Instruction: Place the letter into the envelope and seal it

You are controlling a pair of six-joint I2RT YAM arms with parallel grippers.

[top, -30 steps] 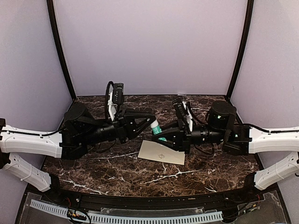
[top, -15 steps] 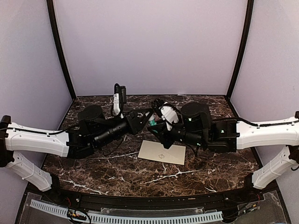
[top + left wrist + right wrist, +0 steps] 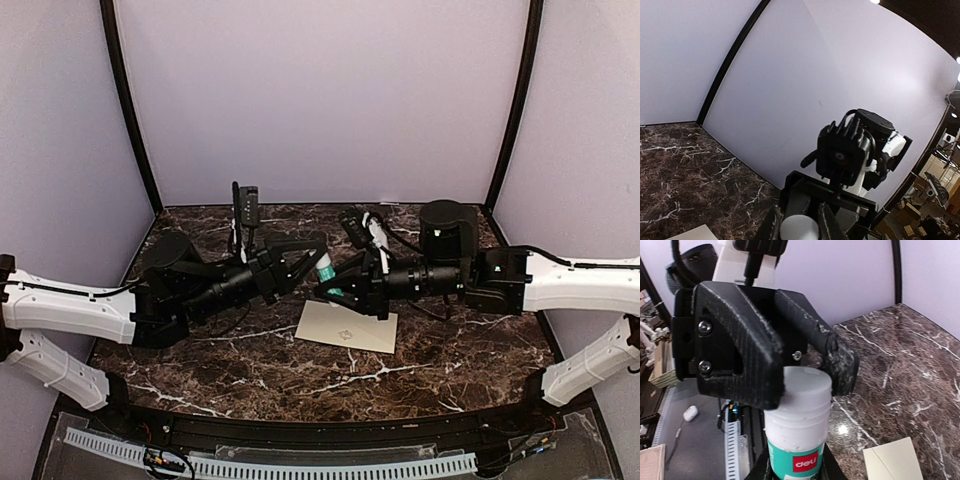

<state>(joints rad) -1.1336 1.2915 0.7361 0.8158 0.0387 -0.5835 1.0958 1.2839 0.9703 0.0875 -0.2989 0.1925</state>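
The pale cream envelope (image 3: 347, 327) lies flat on the marble table; one corner of it shows in the right wrist view (image 3: 900, 460) and in the left wrist view (image 3: 690, 234). The tan letter is not in view. A glue stick (image 3: 327, 273) with a teal body and a white cap (image 3: 802, 390) is held in the air between both grippers, above the envelope's far edge. My right gripper (image 3: 338, 290) is shut on the teal body (image 3: 797, 455). My left gripper (image 3: 316, 262) grips the white cap (image 3: 799, 227); its black fingers (image 3: 740, 355) press on either side of the cap.
The dark marble table (image 3: 250, 370) is ringed by lilac walls (image 3: 320, 100) with black corner posts (image 3: 128, 110). A clear guard with a white cable strip (image 3: 270, 465) runs along the near edge. Both arms meet over the table's middle.
Both arms pushed in towards each other, then drew back a little. The right wrist rolled. The glue stick stays between the two grippers, and the envelope has not moved.
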